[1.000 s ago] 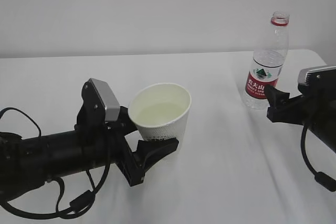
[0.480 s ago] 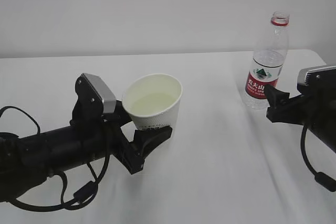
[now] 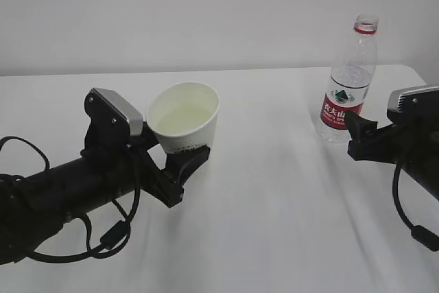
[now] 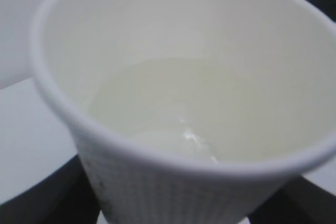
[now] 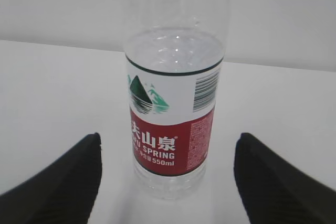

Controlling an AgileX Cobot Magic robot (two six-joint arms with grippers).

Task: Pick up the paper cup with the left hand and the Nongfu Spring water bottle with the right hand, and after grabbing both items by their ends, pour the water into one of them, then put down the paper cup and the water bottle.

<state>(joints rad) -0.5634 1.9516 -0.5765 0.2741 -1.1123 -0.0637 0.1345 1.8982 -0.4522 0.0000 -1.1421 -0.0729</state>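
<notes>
Two end effectors: my left end effector (image 3: 180, 158) pinches the thin, crushable paper cup (image 3: 184, 119) low, water (image 4: 157, 108) inside; right end effector (image 5: 167, 174) spread, flanking the slick Nongfu Spring water bottle (image 3: 348, 86) upright on the tabletop (image 3: 274, 211).

A: How many cups?
B: One paper cup (image 3: 184, 119), with some water (image 4: 157, 114) in it.
A: Bottles?
B: One Nongfu Spring water bottle (image 3: 348, 80), uncapped.
A: And arms?
B: Two: the left hand (image 3: 180, 161) and the right hand (image 3: 362, 136), on one white table (image 3: 274, 211).
</notes>
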